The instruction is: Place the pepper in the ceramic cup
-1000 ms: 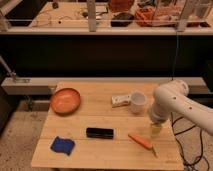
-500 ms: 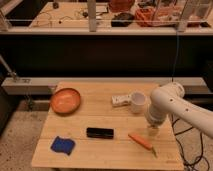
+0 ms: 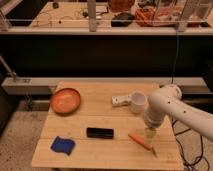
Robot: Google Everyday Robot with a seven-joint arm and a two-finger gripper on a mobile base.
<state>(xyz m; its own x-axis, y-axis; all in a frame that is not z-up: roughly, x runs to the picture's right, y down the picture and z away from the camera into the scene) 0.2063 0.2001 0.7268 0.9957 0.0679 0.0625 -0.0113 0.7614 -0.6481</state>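
Hand (image 3: 151, 132) spread wide and empty, I hover just above the pepper (image 3: 139, 141) lying on the surface (image 3: 112, 151) near the ceramic cup (image 3: 138, 101); light, stiff, probably slick, best pinched across its thick middle.

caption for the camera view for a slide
Open gripper hovers over the pepper on the table, ceramic cup just beyond.

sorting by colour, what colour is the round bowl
Orange bowl, clearest in camera view; gripper hovers by the pepper.
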